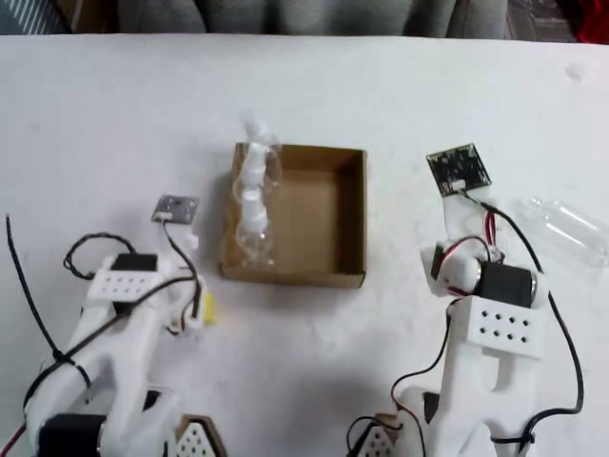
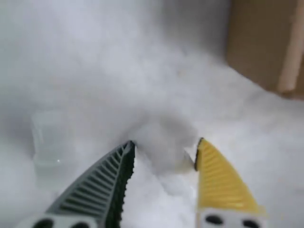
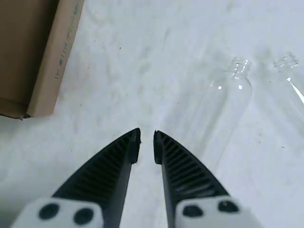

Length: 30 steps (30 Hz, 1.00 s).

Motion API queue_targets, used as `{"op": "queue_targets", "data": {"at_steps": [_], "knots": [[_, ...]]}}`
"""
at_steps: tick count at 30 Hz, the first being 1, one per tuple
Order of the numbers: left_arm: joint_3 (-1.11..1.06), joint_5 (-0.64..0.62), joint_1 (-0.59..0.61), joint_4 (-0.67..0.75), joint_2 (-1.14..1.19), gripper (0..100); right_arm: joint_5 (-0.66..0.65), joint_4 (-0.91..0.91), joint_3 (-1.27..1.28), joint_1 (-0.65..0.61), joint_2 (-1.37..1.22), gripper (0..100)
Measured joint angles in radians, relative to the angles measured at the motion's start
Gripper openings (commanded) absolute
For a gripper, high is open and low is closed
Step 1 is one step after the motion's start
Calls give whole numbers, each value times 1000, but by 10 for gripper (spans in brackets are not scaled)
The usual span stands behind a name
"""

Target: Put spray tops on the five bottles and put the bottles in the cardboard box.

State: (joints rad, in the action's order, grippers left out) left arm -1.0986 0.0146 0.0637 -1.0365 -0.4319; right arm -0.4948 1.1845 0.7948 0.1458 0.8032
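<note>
Fingers of the left tool (image 2: 164,148), one grey and one yellow, stand spread either side of a blurred white piece (image 2: 164,135) on the white worktop (image 1: 114,114). The right tool (image 3: 146,145) is almost pressed together and empty, near two clear plastic bottles (image 3: 228,99) lying flat. The brown cardboard box (image 1: 338,219) holds clear bottles with white spray tops (image 1: 255,205) along one wall.

We find the surface (image 1: 105,124) bare around the box (image 1: 360,214). Inside it, boxed bottles (image 1: 255,205) block the left side, and the right half lies open. Two loose bottles (image 1: 571,228) lie just right of the right claw (image 3: 146,142), hemming that side.
</note>
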Motion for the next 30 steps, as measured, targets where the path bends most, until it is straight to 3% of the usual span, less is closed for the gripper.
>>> {"op": "queue_targets", "data": {"at_steps": [9, 19, 25, 30], "knots": [[0, 41, -3, 5, 21, 79, 0, 0, 0, 23, 2, 23], [176, 66, -3, -126, 23, 79, -15, 0, -29, 256, 2, 28], [176, 68, 43, -29, 23, 80, -92, 0, -92, 373, -8, 60], [106, 68, 60, 95, 23, 80, -80, 2, -203, 388, -161, 119]]}}
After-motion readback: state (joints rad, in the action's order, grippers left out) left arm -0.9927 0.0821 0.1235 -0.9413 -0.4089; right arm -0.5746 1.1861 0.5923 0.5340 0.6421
